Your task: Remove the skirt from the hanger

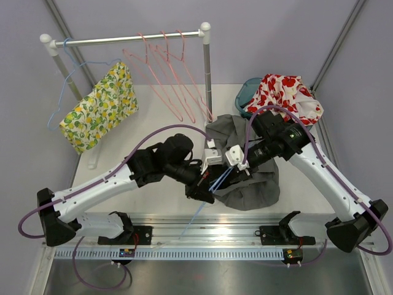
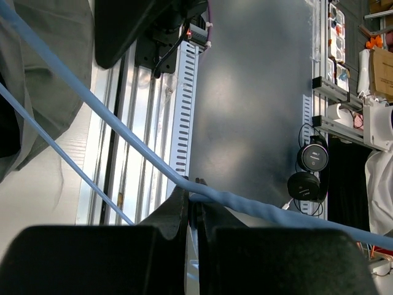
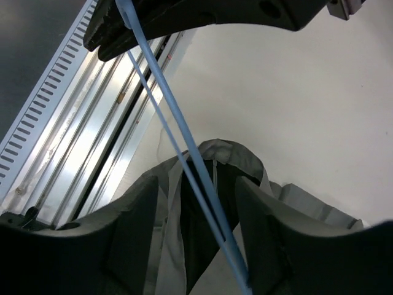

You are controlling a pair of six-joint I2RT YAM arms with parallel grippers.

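While the crumpled grey fabric skirt [image 1: 249, 178] lies heaped on the white table [image 1: 159, 110] between your two arms, the thin light-blue hanger [image 1: 220, 178] is held in the air above it, slanting toward the near edge. Its rods appear to run above the skirt's open waistband, so I judge the two are already parted. You hold the hanger that way for a reason: the left gripper [image 2: 191, 200] has its fingers pressed together on one blue rod, pinching it clear of the cloth. That holds the freed hanger up for the right gripper to take. The right gripper [image 3: 196, 187] hovers over the waistband with its fingers spread wide, one on each side of the blue rods and gripping nothing. Whether its fingers touch the fabric, I cannot tell. Farther back stands the metal clothes rail [image 1: 135, 39] with pink hangers and a lemon-print garment [image 1: 98, 107]. A red floral cloth [image 1: 285, 95] fills the teal basket [image 1: 245, 92].
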